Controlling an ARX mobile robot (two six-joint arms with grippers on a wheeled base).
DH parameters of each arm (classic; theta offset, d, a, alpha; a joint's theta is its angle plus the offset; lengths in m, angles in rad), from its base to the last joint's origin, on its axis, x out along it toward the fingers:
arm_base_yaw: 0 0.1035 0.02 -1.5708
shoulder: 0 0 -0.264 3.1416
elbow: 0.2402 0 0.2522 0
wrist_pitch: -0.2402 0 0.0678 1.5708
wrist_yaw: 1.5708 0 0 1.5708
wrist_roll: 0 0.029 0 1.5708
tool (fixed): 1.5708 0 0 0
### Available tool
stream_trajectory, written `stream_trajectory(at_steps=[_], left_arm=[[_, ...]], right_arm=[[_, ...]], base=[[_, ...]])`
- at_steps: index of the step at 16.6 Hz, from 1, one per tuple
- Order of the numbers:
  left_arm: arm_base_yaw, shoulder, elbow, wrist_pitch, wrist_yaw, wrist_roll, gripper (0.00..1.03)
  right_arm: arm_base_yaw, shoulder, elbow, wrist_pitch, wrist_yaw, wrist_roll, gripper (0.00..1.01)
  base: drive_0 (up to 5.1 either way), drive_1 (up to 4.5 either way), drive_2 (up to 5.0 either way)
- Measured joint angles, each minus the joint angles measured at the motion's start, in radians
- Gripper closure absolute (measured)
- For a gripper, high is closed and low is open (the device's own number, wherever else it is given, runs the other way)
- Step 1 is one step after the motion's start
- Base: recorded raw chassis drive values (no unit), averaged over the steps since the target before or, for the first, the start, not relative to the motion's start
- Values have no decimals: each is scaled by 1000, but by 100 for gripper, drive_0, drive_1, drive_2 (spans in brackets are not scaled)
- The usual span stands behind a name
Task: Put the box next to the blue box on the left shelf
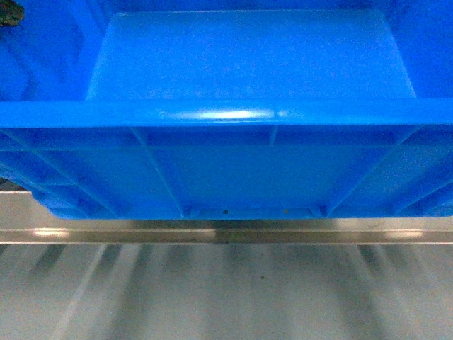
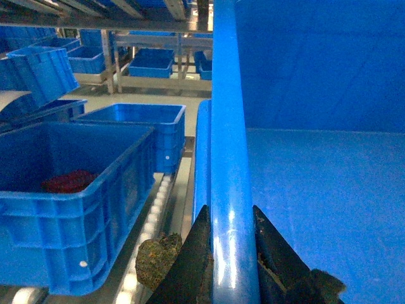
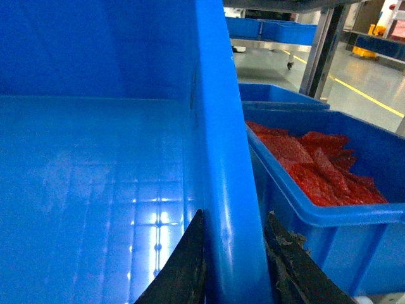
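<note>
The box (image 1: 226, 163) fills the head view, a large bright-blue crate with ribbed walls, its base just above a silvery metal rail (image 1: 226, 230) of the left shelf. My left gripper (image 2: 230, 209) is shut on the box's left rim (image 2: 228, 126). My right gripper (image 3: 235, 213) is shut on the right rim (image 3: 218, 126). Beside the left rim a blue box (image 2: 76, 190) with something red inside stands on the shelf's white rollers (image 2: 149, 221). Close beside the right rim another blue box (image 3: 329, 209) holds red packets (image 3: 304, 164). Neither gripper shows in the head view.
Another open blue crate (image 2: 145, 123) sits behind the left neighbour. More racks with blue crates (image 2: 152, 63) stand across the aisle. On the right a metal upright (image 3: 323, 50) rises, with grey floor and a yellow line (image 3: 367, 95) beyond it.
</note>
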Motion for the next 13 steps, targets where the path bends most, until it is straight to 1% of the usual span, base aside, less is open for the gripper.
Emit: stream_trajectory(at_steps=[13], left_arm=[[0, 0, 0, 0, 0, 0, 92]], right_arm=[[0, 0, 0, -2, 0, 0, 83]], base=[[9, 443, -424]])
